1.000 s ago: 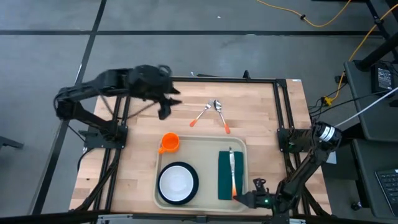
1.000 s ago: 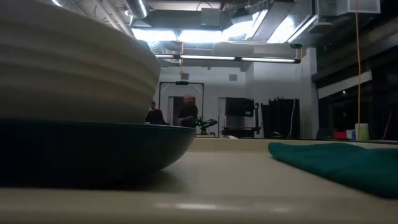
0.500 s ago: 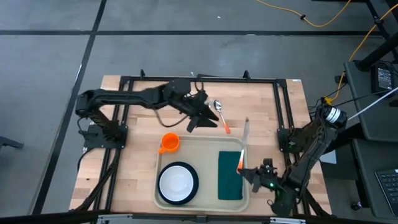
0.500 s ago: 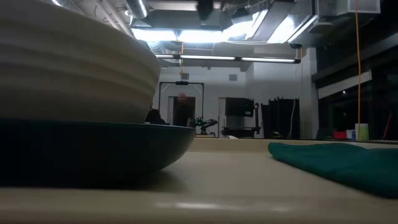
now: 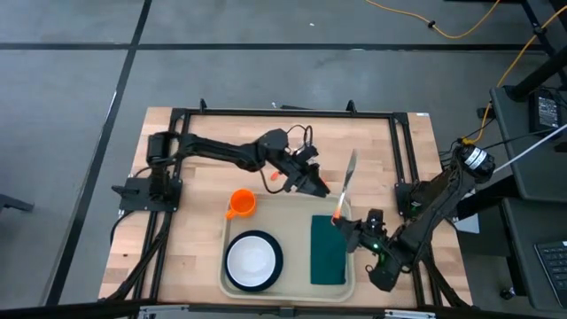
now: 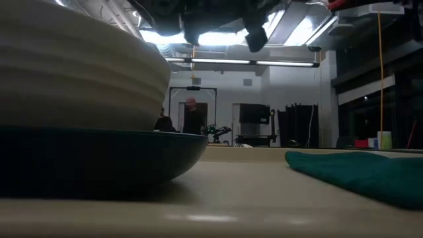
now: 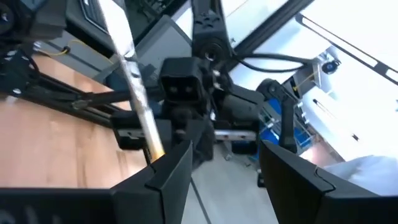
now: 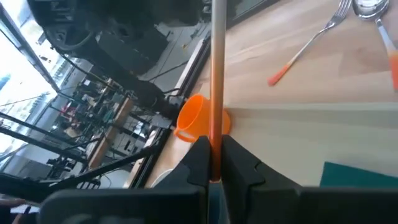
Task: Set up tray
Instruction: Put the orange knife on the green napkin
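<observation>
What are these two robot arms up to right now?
They're laying out a meal tray. The right gripper has its jaws shut on a knife, lifted over the tray's far right corner, above the green napkin. The left gripper reaches over the bare table, jaws open, near a fork and spoon lying there. A bowl already sits on the tray, and an orange cup stands at its far left corner.

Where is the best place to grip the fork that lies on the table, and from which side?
Probably the orange handle of the fork, coming straight down from above: it lies flat on the wooden table, so no side gives room beneath.
</observation>
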